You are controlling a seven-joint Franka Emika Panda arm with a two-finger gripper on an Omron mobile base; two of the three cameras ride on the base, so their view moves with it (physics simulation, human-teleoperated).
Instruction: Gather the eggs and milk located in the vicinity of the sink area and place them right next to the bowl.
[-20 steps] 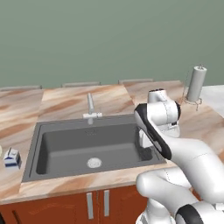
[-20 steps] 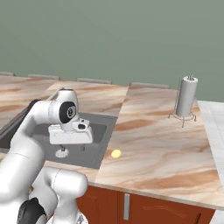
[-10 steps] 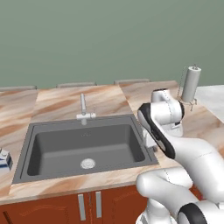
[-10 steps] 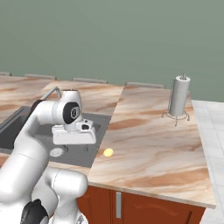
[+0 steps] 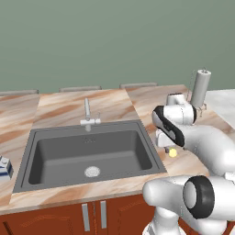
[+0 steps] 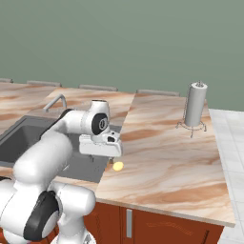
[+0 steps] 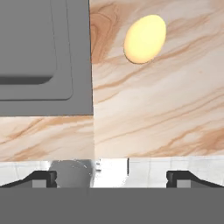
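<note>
A pale yellow egg (image 5: 172, 153) (image 6: 117, 166) lies on the marble counter just right of the sink (image 5: 92, 151), near its front right corner. My gripper (image 7: 111, 177) (image 6: 101, 153) hovers over the sink's right rim, pointing down, open and holding nothing. In the hand view the egg (image 7: 145, 38) sits ahead of the fingertips (image 7: 41, 178), well apart from them. The milk (image 5: 3, 166) stands on the counter left of the sink, cut off by the frame edge. The bowl is out of view.
A thin grey faucet (image 5: 87, 114) rises behind the basin, which has a round drain (image 5: 92, 171). A paper towel holder (image 5: 200, 87) (image 6: 195, 105) stands at the back right. Bare marble counter (image 6: 167, 157) stretches right of the egg.
The whole scene has slid slightly left in both base views, so the camera moved. The arm has moved right, over the sink's right rim toward the egg, jaws still open. The egg has not moved on the counter.
</note>
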